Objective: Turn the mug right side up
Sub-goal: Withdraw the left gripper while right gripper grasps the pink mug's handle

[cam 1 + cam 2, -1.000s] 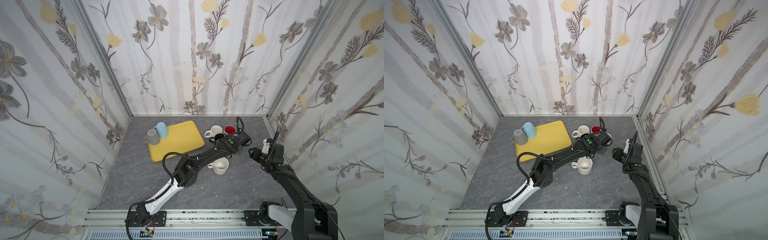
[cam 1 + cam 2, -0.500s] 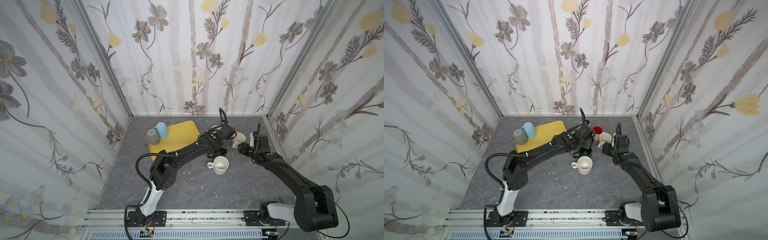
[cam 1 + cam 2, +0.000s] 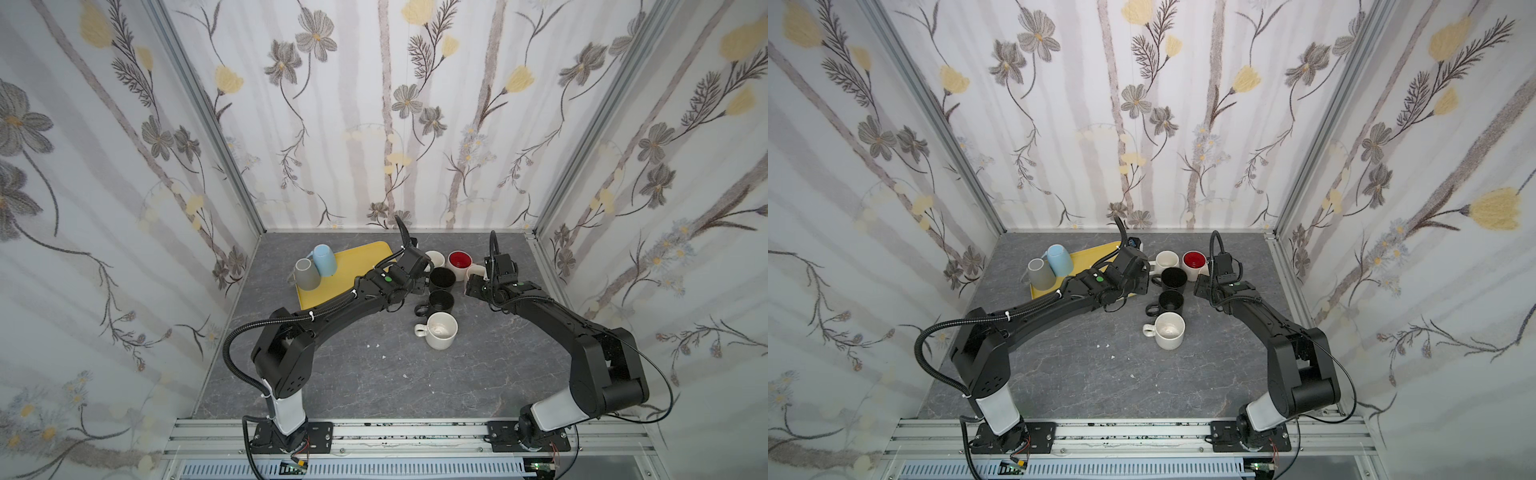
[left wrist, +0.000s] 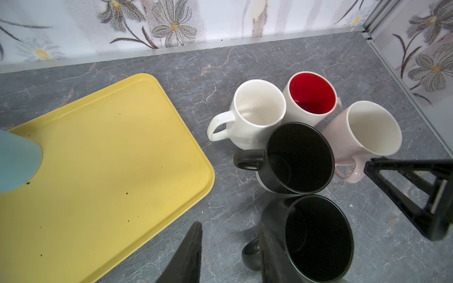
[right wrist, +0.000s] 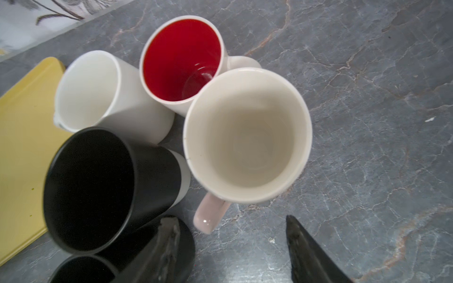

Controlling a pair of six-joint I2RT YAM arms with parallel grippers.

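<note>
Your right gripper (image 5: 230, 220) stands open, the upright pale pink ceramic mug (image 5: 247, 134) just ahead of it; your left gripper (image 4: 231, 226) is parted too, empty.

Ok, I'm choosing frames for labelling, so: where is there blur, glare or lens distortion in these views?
Right wrist view: black mug and claw fingers soft, glint inside the red-lined mug. Left wrist view: white mug and neighbours sharp but splayed by the wide lens. Both top views: even light, faint shadows, no glare.
</note>
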